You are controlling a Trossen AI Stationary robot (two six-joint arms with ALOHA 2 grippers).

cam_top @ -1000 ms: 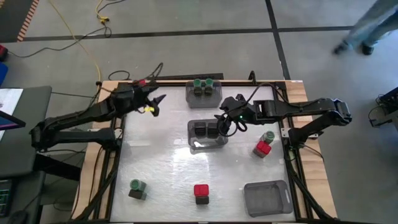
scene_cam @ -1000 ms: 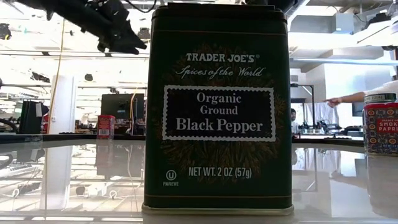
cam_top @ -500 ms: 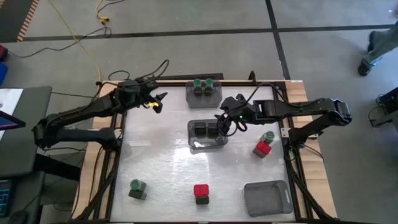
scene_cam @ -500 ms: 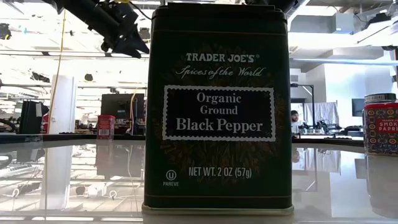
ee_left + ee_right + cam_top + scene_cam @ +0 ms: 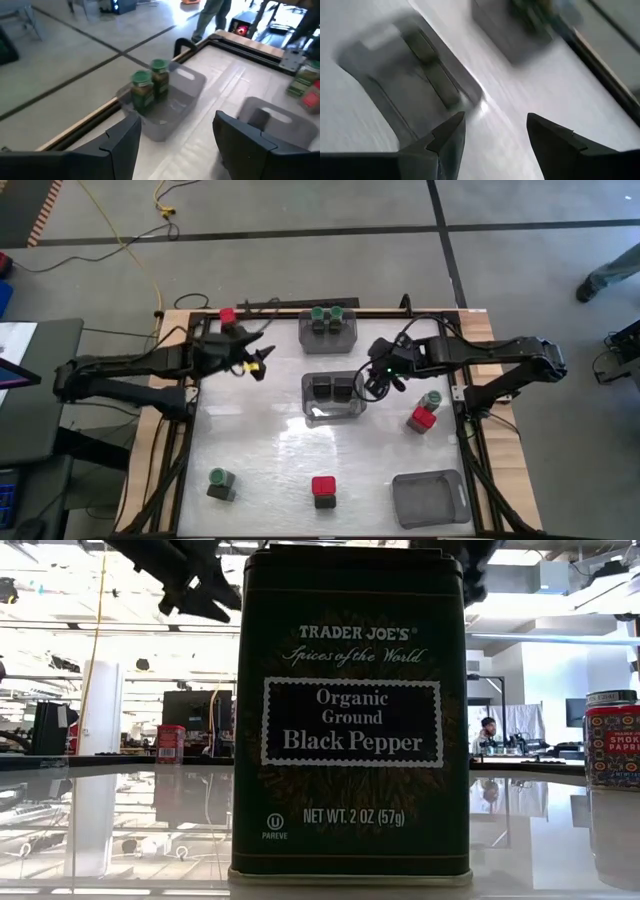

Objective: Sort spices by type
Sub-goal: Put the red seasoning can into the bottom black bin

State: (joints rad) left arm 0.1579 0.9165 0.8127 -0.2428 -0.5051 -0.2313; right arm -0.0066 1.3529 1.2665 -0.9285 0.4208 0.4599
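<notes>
The spices are small dark jars. Two green-capped ones (image 5: 328,317) stand in the far bin (image 5: 328,335), and black-topped ones (image 5: 333,388) stand in the middle bin (image 5: 318,412). Loose jars stand on the table: red caps (image 5: 228,315), (image 5: 422,418), (image 5: 323,487) and green caps (image 5: 432,399), (image 5: 220,480). In the low view a black pepper tin (image 5: 350,715) fills the picture. My left gripper (image 5: 262,363) hangs open left of the far bin, which it faces (image 5: 175,135). My right gripper (image 5: 374,382) hangs open just right of the middle bin (image 5: 495,132).
An empty grey bin (image 5: 430,498) sits at the near right corner. The table's raised wooden rim (image 5: 190,430) runs along its sides. A person's legs (image 5: 610,278) show on the floor beyond the far right corner. Bare tabletop (image 5: 270,450) lies between the middle bin and the near jars.
My left gripper has swung toward the table's near edge and a little to the right, away from the red-capped jar at the far left corner. My right gripper has drawn back a little toward the table's right edge and tipped further down. No jar has moved.
</notes>
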